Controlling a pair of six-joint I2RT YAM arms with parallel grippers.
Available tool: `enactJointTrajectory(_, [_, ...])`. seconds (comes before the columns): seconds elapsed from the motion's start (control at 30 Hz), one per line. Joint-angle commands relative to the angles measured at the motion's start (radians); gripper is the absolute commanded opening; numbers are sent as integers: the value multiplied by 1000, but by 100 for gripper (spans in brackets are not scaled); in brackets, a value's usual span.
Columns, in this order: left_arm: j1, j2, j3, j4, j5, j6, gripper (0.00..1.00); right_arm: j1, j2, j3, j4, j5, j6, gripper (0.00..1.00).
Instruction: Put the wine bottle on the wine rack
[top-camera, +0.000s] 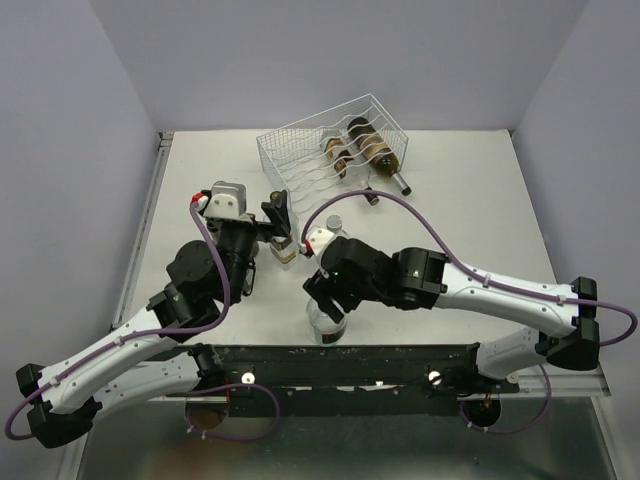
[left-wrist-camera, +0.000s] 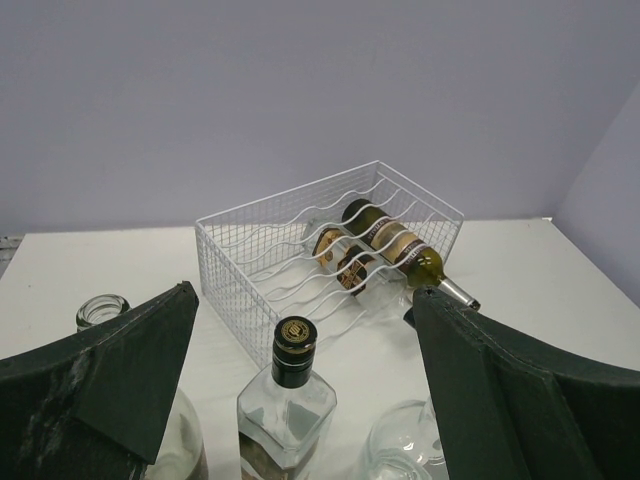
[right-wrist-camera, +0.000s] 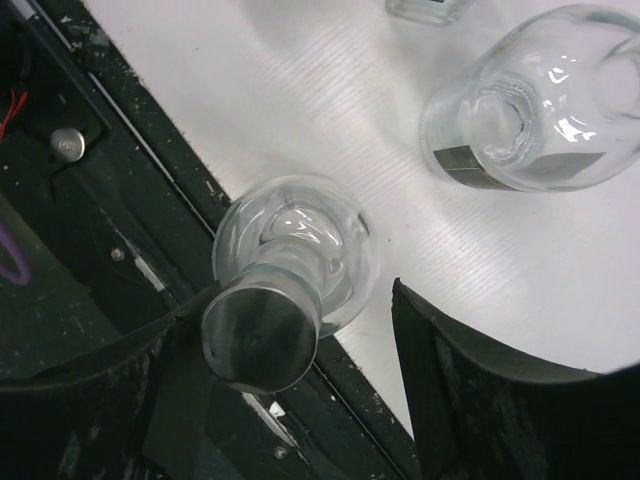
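Wine bottle (right-wrist-camera: 285, 260): I take it to be the clear round one with a metal cap, standing upright at the 6 o'clock edge of the counter (top-camera: 470, 200), well apart from the rack (top-camera: 290, 165). It is not yet racked.

The right end effector (right-wrist-camera: 305, 300) is spread wide and straddles the bottle. One finger is at or almost at the cap and the other is clear of the glass, so there is no grip yet. The left end effector (left-wrist-camera: 300, 295) is also wide apart and holds nothing. It faces the rack from the 6 o'clock side.

The rack sits at 12 o'clock on the counter and is partly filled. Dark labelled bottles lie in the wavy rows on its 3 o'clock side, at least two and maybe three. One is a green bottle (left-wrist-camera: 398, 250) whose neck pokes out past the rack. The rows toward 9 o'clock look free.

A square bottle (left-wrist-camera: 288, 400) with a black cap and an open-necked bottle (right-wrist-camera: 530, 110) also stand loose on the counter.

Judged left to do: close on the bottle, lift it, tip it flat and lay it in a free row.
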Motion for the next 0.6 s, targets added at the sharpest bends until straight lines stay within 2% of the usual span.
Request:
enactJointTrajectory(0.0, [-2,5,-7,19,-12,5,99,3,-11,-25,37,100,38,73])
enactJointTrajectory(0.13, [-2,-2,-9,19,-21,4,99,5,-13,-52,108,117,45,71])
enactJointTrajectory(0.23, [-2,-8,-15,28,-70,-4,99,5,12,-40,108,127,61,65])
enactJointTrajectory(0.43, [-2,-41,-43,60,-120,-4,99,6,55,-2,49,150,108,41])
enactJointTrajectory(0.57, [-3,-60,-61,88,-131,1,99,5,50,0,25,191,134,17])
